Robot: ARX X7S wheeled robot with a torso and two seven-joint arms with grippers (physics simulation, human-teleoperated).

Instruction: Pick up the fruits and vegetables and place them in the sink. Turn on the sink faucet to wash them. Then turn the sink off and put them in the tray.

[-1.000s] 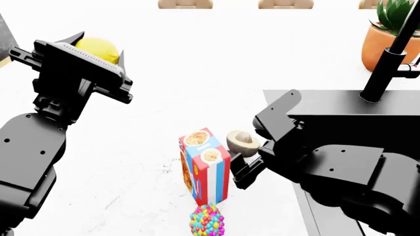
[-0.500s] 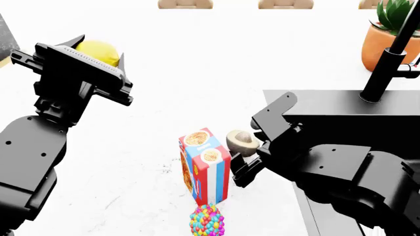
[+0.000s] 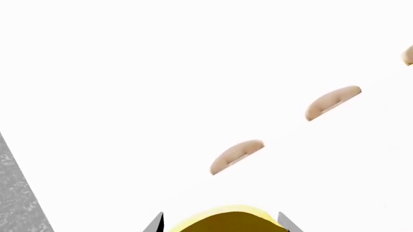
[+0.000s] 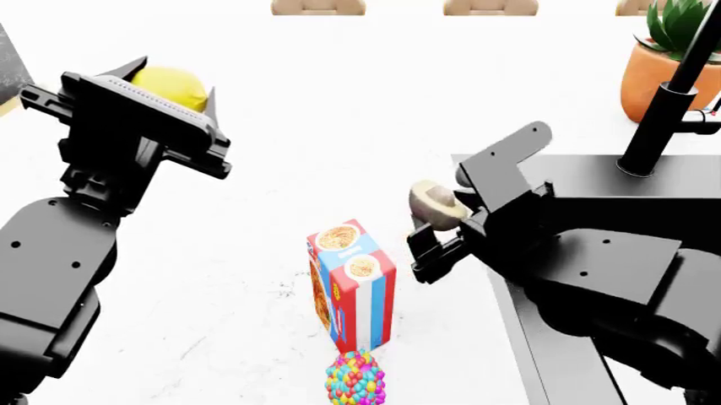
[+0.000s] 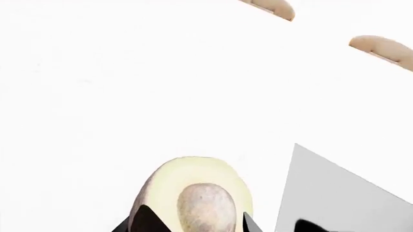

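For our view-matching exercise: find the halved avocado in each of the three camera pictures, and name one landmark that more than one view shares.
Head view: the avocado sits centre-right, held in the right claw beside the sink's back-left corner.
Right wrist view: the avocado is at bottom centre, cut face and pit showing, between the claw fingers.
Left wrist view: not in it; only the lemon shows.
Shared landmark: the tan rounded shapes at the counter's far edge.

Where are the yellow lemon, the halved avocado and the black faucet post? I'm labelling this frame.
Small bright yellow lemon (image 4: 171, 84), head view, its exposed top.
Halved avocado with brown pit (image 5: 193, 193), right wrist view, its pit.
Tall slim black faucet post (image 4: 656, 126), head view, its lower shaft.
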